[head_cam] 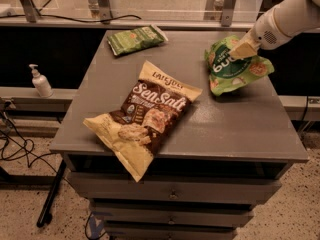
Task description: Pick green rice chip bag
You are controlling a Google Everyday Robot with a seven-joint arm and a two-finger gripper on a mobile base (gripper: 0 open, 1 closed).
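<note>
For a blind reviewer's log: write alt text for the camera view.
The gripper, reaching in from the upper right, grips the top of the green rice chip bag, tilted up over the grey table's right rear part. A cream-and-brown Sea Salt bag lies at the front left, overhanging the edge, and a flat dark green bag lies at the back.
</note>
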